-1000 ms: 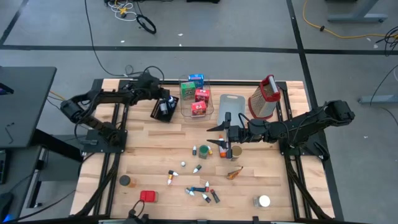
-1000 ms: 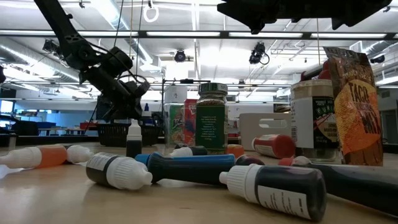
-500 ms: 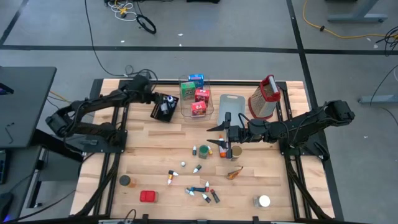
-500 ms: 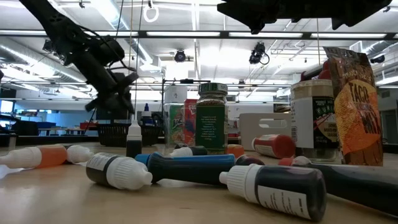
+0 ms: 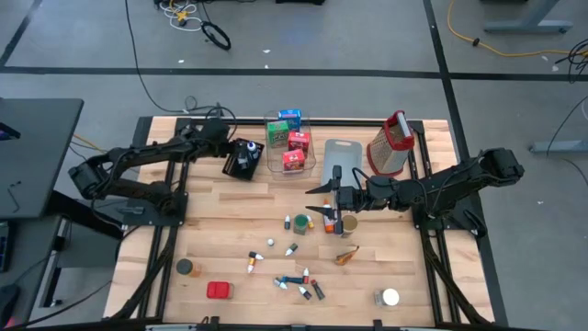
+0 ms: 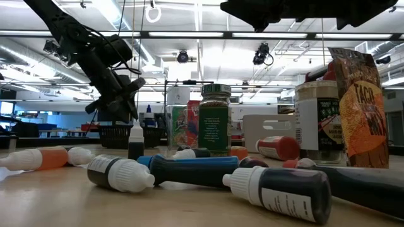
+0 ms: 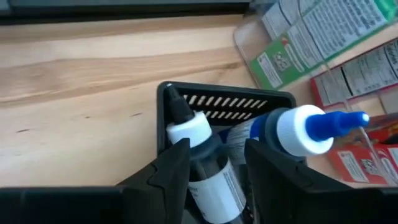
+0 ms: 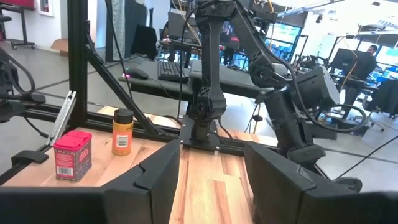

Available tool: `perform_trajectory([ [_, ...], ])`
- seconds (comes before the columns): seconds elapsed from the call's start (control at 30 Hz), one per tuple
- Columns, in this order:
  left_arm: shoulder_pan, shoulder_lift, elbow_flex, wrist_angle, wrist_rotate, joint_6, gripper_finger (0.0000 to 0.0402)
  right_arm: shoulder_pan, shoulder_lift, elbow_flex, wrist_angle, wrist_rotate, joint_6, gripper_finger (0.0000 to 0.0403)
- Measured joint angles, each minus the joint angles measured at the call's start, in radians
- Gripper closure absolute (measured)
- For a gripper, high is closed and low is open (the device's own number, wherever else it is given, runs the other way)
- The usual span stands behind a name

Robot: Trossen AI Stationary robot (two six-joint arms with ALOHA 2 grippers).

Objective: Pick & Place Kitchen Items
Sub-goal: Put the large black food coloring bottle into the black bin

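My left gripper (image 5: 231, 147) hangs just over the black basket (image 5: 241, 160) at the far left of the table, beside the clear tray (image 5: 290, 145) of little boxes. Through the left wrist camera, its fingers (image 7: 168, 168) stand parted with nothing between them, and directly below the gap lie two bottles in the basket: a white-capped bottle with a black tip (image 7: 202, 158) and a blue-tipped bottle (image 7: 298, 127). The first runs lengthwise away from the wrist, the second points off across it towards the tray.

The loose items wait elsewhere: small bottles (image 5: 294, 279) scattered at mid-table, a red tin (image 5: 218, 291) and a dark-lidded jar (image 5: 186, 268) near the front left. I judge these lie nearer my left arm, which must swing back towards the front edge to reach them.

My right gripper (image 5: 323, 206) hovers at mid-table, fingers spread and empty, aimed leftwards. The green-lidded jar (image 5: 301, 223) sits just in front of it, so that arm is closest
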Motion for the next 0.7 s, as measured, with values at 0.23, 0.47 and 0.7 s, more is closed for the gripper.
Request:
perform_trajectory([
  [0.23,-0.019,0.0,-0.016,0.001,-0.027,-0.027,0.0239,0.0,0.0,0.0,0.0,-0.001,0.0,0.0211],
  [0.47,-0.038,0.001,-0.045,0.001,-0.068,-0.04,0.0239,0.0,0.0,0.0,0.0,-0.002,0.0,0.0211],
  [0.7,-0.065,0.001,-0.047,0.0,-0.049,-0.04,0.0239,0.0,0.0,0.0,0.0,-0.002,0.0,0.0211],
])
